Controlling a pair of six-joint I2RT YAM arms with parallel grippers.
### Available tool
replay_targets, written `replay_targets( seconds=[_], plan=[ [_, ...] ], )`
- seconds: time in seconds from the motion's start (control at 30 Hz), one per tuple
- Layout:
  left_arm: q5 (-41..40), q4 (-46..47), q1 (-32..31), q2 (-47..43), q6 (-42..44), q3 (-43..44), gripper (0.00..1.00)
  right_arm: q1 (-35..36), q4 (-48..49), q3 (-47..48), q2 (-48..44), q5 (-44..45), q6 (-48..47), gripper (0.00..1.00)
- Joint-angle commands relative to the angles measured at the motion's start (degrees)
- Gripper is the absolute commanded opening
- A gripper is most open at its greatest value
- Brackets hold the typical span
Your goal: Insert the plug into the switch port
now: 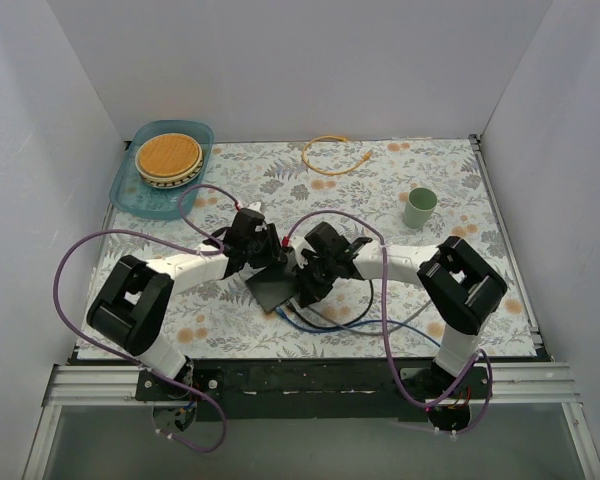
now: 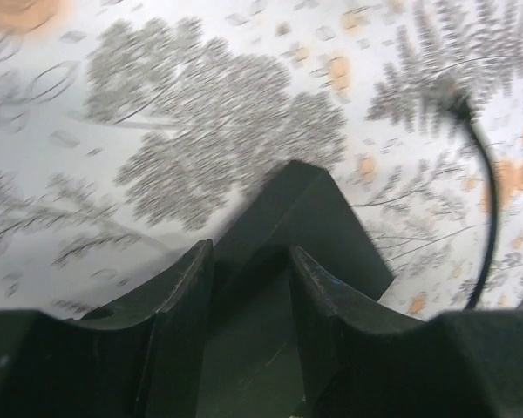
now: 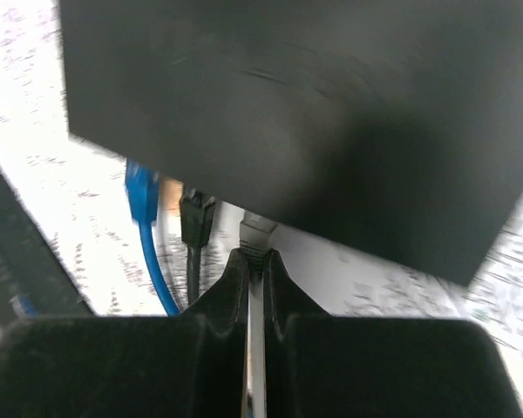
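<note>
Two arms meet over the middle of the table (image 1: 460, 200), where the switch (image 1: 273, 291) is located. Whether the switch rests on the cloth or is lifted cannot be determined.

1. Left gripper (image 2: 248, 261): jaws part-way apart, clamped across the flat body of the switch, one finger on each side.
2. Right gripper (image 3: 254, 261): jaws pressed together on the thin cable of the pale plug (image 3: 257, 228), directly below the port edge of the switch.
3. Status: the switch is secured and the plug is aligned tip-first with that edge. The tip sits at or just short of the port; seating cannot be confirmed. Judged remaining: final push, then release.
4. Beside the pale plug, along the same edge, a blue plug (image 3: 141, 192) and a black plug (image 3: 196, 218) are present.

Containers:
- Teal tray (image 1: 130, 195), far left of the switch: holds one round wooden disc (image 1: 168, 155).
- Green cup (image 1: 419, 208), far right of the switch: upright, nothing visible inside.
</note>
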Motion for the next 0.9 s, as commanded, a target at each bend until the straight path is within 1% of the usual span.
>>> replay_targets(
  seconds=[0.0,0.27,0.43,0.6,0.63,0.67,0.7,0.73,0.8,0.87],
  plan=[
    [28.7,-1.4,-11.6,2.0,-7.2,2.3,0.3,0.9,37.5,10.1,-1.4,-2.4,-0.3,0.01],
    [26.1,-1.9,-12.3,0.9,-8.7,1.3,0.31,0.0,36.8,7.9,-3.5,5.4,1.6,0.01],
    [21.4,-5.1,-12.2,1.2,-9.4,0.9,0.31,-0.8,36.1,6.3,-4.7,10.0,3.1,0.01],
    [16.6,-5.5,-11.7,-0.5,-9.5,1.1,0.36,-0.9,34.2,6.8,-4.2,9.3,2.4,0.01],
    [14.3,-6.0,-11.1,-0.9,-9.5,1.4,0.36,-0.9,33.9,6.9,-3.9,8.6,2.1,0.01],
    [13.0,-6.3,-10.9,-1.3,-9.3,1.8,0.37,-0.9,33.6,6.9,-3.6,8.5,2.0,0.04],
    [11.8,-6.8,-10.5,-2.2,-8.9,2.6,0.38,-0.9,33.2,6.7,-3.6,8.2,1.9,0.11],
    [10.7,-7.1,-9.6,-2.7,-8.7,3.0,0.43,-0.9,32.8,6.6,-3.6,8.0,1.6,0.15],
    [8.1,-7.4,-8.7,-4.1,-8.2,3.8,0.44,-1.0,31.4,6.2,-3.4,8.1,1.1,0.22],
    [7.1,-7.3,-7.3,-5.2,-7.6,4.9,0.44,-0.9,30.8,5.9,-3.4,8.4,0.7,0.23]
  ],
)
